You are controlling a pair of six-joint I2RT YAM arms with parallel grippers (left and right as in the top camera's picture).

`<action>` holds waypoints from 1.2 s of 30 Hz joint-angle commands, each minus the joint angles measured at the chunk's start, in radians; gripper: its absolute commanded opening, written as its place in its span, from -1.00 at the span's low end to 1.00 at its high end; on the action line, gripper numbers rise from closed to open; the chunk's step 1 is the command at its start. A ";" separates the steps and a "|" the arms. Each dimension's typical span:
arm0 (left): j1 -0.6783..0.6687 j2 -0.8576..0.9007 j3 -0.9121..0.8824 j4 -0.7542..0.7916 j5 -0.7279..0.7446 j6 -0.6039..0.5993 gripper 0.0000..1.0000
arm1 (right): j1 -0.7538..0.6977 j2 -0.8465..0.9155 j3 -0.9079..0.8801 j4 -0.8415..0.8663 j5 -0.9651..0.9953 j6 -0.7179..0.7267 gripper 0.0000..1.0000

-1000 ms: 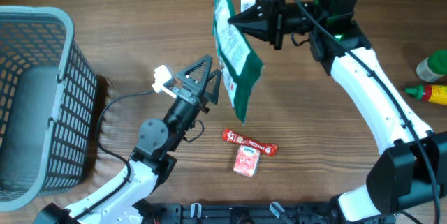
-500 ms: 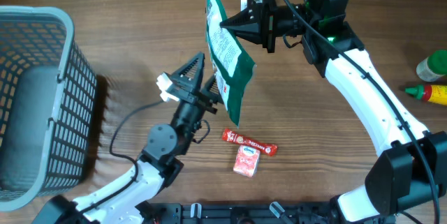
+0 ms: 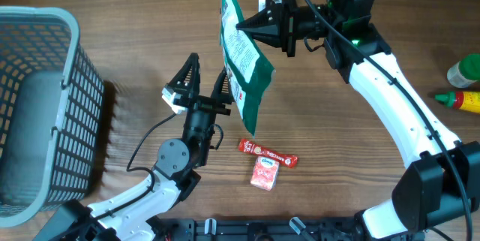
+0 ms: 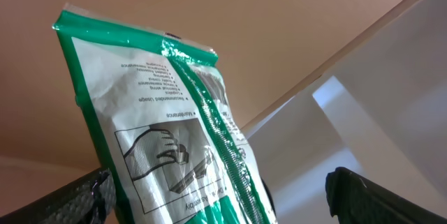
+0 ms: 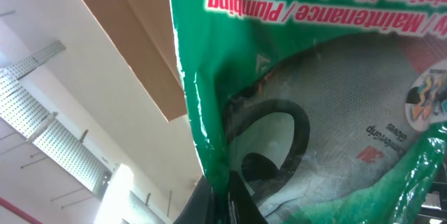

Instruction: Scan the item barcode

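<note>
The overhead camera is fixed above the table (image 3: 337, 158) and looks straight down. Its field runs from the basket (image 3: 45, 19) at the left edge to the bottles (image 3: 465, 70) at the right edge and covers the whole working area.

The left wrist camera looks across the table top and past its edge. The fingertips (image 4: 87, 196) of the left gripper (image 4: 220, 190) sit at the lower corners of its frame.

The right wrist camera faces sideways, at very close range.

All three views share the packet (image 3: 244, 68). The left wrist view sees its white printed face (image 4: 160, 133). The right wrist view sees its green face (image 5: 314, 63), which fills most of that frame.
</note>
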 commanded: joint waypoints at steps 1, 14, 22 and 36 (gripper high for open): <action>-0.005 0.010 0.004 0.006 0.058 0.005 1.00 | 0.002 -0.022 0.015 0.004 0.025 -0.013 -0.91; -0.011 0.055 0.004 0.095 0.012 0.000 0.82 | 0.072 -0.022 0.014 -0.035 0.086 -0.077 -0.91; 0.008 0.055 0.004 0.145 0.020 0.000 -0.51 | 0.006 -0.022 0.014 -0.183 0.137 -0.277 -0.91; 0.008 0.055 0.004 -0.023 0.268 0.251 -0.92 | -0.189 -0.022 0.014 -0.517 0.229 -0.998 0.00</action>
